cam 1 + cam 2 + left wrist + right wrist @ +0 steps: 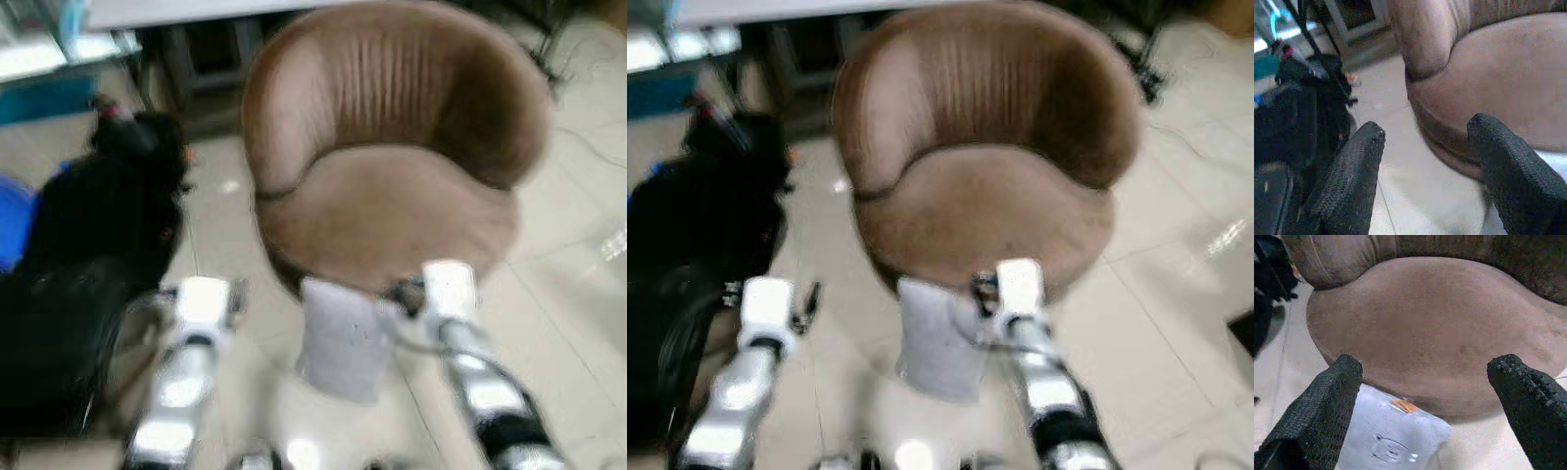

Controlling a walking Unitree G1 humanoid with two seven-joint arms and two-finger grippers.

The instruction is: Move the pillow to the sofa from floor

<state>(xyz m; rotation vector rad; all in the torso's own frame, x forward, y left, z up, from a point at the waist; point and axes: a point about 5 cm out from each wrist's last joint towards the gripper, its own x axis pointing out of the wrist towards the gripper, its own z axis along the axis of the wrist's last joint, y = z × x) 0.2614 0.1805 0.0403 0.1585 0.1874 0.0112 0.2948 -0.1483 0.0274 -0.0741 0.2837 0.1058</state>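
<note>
So I'm hovering both grippers, left (1422, 161) and right (1425, 401), fingers apart, because the pillow (343, 338) is leaning against the sofa (392, 166) front at 6 o'clock, ungrabbed.

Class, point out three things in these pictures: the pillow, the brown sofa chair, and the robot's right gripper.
pillow (343, 338), left eye view, middle of its grey face.
brown sofa chair (392, 211), left eye view, seat cushion.
right gripper (1425, 396), right wrist view, midway between fingertips, jaws open.

A home living room: brown round sofa (392, 166) on pale tiled floor (568, 294).
</note>
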